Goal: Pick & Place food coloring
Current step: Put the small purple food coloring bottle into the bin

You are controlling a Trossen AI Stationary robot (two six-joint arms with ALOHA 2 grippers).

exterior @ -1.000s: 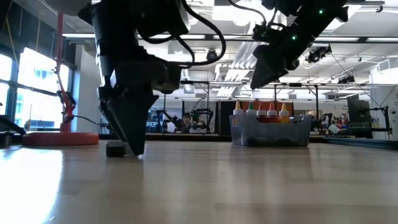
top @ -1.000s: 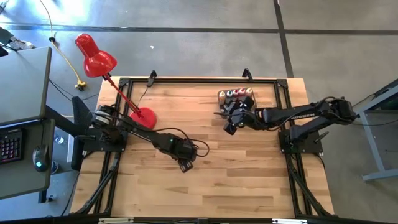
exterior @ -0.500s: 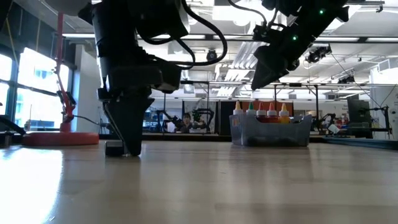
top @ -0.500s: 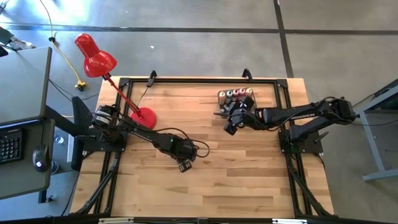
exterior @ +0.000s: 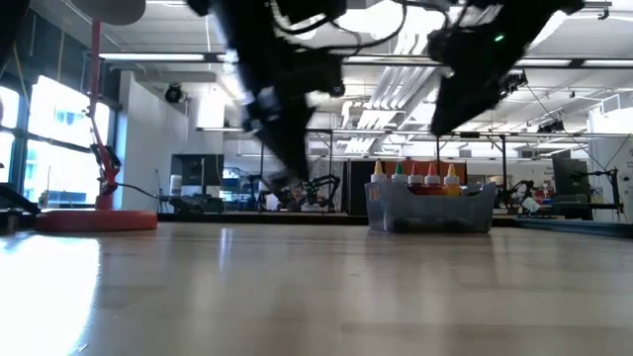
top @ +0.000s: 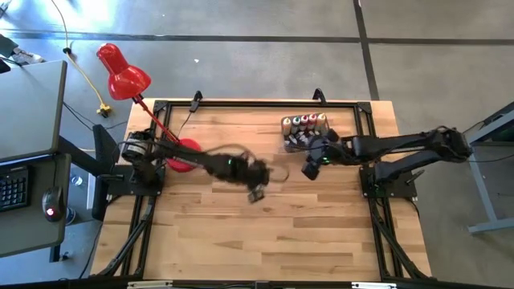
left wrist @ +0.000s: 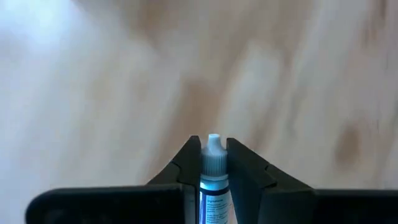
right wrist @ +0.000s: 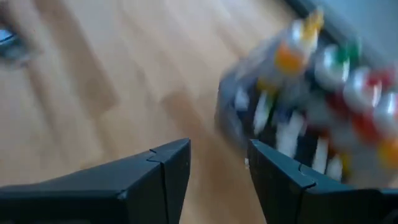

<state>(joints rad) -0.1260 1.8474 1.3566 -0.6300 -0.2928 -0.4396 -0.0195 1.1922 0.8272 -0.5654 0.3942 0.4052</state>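
My left gripper (top: 257,194) is above the middle of the table, shut on a tiny food coloring bottle (left wrist: 213,163) with a white pointed cap and a dark label. It shows blurred and lifted in the low view (exterior: 287,163). A grey tub (top: 303,133) at the table's far side holds a row of upright yellow, orange, red and green bottles (exterior: 415,176). My right gripper (top: 309,169) hangs open and empty just near-right of the tub. In its wrist view (right wrist: 219,163) the tub (right wrist: 298,124) lies ahead. My left gripper pinches the tiny bottle between its two fingers, on the sides of its body just below the cap (left wrist: 213,182). The bottle lies along the fingers, and its white cap (left wrist: 213,149) sits between the fingertips. The fingers point down at the table; the bottle is lifted clear.
A red desk lamp stands with its round base (top: 178,152) on the table's left part and its head (top: 120,72) beyond the far-left corner. Bare wood lies across the table's near half (top: 265,241). A black frame rail (top: 257,103) runs along the far edge.
My left gripper has closed on the tiny bottle that lay on the table. It has lifted the bottle clear and swung fast toward the table's right and far side, toward the tub. My right gripper has shifted a little toward the right edge, staying open.
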